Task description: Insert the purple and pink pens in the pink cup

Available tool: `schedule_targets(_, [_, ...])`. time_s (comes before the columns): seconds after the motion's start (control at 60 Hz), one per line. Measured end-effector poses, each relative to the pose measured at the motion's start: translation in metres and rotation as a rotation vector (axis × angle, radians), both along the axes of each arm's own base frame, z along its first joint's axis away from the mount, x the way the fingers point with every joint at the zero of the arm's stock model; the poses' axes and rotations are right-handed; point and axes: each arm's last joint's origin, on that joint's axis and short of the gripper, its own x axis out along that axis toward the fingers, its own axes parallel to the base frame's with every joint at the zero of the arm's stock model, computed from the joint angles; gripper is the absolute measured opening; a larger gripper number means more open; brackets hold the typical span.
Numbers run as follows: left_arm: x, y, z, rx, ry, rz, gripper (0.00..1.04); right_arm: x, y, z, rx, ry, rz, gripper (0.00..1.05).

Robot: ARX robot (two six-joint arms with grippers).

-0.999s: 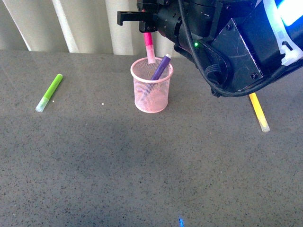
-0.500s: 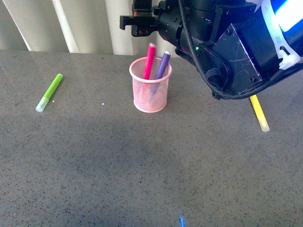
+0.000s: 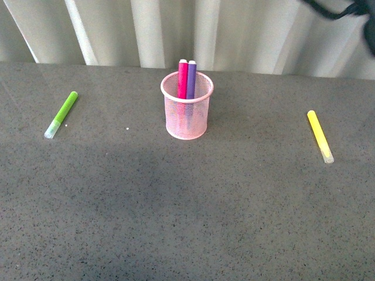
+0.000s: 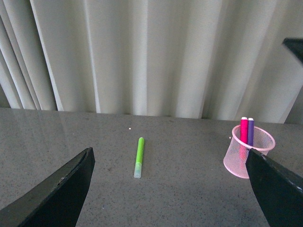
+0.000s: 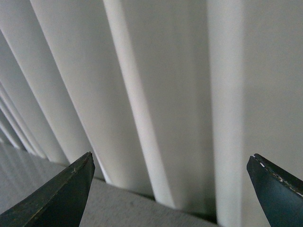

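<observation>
Grey speckled tabletop (image 3: 187, 211) fills the lower frame, bare up close. At centre stands the pink cup (image 3: 187, 114), with the pink pen (image 3: 183, 79) and purple pen (image 3: 191, 79) upright inside, touching. Both seem placed; best keep clear and not bump it. Left gripper (image 4: 170, 189) and right gripper (image 5: 170, 189) gape wide, empty, before the pale curtain (image 3: 246, 35).

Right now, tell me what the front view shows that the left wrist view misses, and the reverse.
Only the front view shows the yellow marker lying on the table. Only the left wrist view shows the left hand, its fingers spread wide and empty. Both show the pink cup holding the pink pen and purple pen upright, the lime-green marker, and the curtain behind.
</observation>
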Motion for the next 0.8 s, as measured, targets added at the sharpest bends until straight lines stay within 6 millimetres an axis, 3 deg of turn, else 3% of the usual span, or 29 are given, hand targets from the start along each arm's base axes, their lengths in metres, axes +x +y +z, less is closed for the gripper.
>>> schedule_targets(0.05, [0.0, 0.0, 0.0, 0.0, 0.0, 0.0, 0.98, -0.019, -0.026, 0.023, -0.007, -0.055, -0.047, 0.98])
schedule_targets(0.117, [0.0, 0.0, 0.0, 0.0, 0.0, 0.0, 0.98, -0.046, -0.055, 0.036, -0.013, -0.082, -0.076, 0.98])
schedule_targets(0.217, [0.0, 0.0, 0.0, 0.0, 0.0, 0.0, 0.98, -0.097, -0.096, 0.041, -0.013, -0.082, -0.1, 0.98])
schedule_targets(0.383, [0.0, 0.0, 0.0, 0.0, 0.0, 0.0, 0.98, -0.154, -0.131, 0.038, 0.031, -0.066, -0.079, 0.98])
schedule_targets(0.633, [0.0, 0.0, 0.0, 0.0, 0.0, 0.0, 0.98, -0.208, -0.154, 0.023, 0.079, -0.001, -0.073, 0.98])
schedule_targets(0.799, [0.0, 0.0, 0.0, 0.0, 0.0, 0.001, 0.98, -0.232, -0.151, 0.011, -0.068, 0.152, -0.431, 0.73])
